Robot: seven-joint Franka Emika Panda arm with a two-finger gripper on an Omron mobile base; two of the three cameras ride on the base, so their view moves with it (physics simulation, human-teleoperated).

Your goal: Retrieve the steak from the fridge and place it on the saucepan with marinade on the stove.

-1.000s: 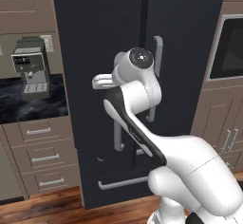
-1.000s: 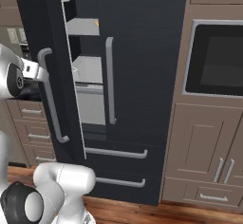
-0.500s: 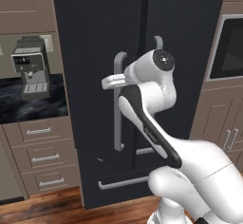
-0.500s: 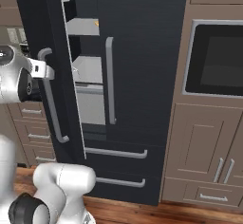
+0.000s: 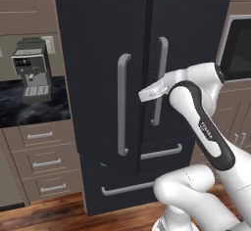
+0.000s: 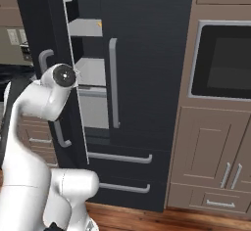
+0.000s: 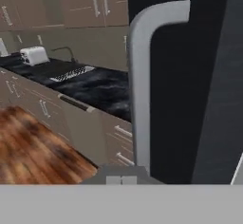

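The tall black French-door fridge (image 6: 147,78) stands with its left door ajar, grey shelves showing through the gap. The two-finger gripper (image 5: 147,94), fingers pressed together and empty, sits beside the vertical curved grey left-door handle (image 5: 122,105); the steak is not visible, presumably inside.

fridge (image 6: 142,54) top cut off by frame edge; interior seen through a narrow door gap, shelf contents too small to tell. Door handle (image 7: 140,85) just ahead of the hand, its far end hidden.
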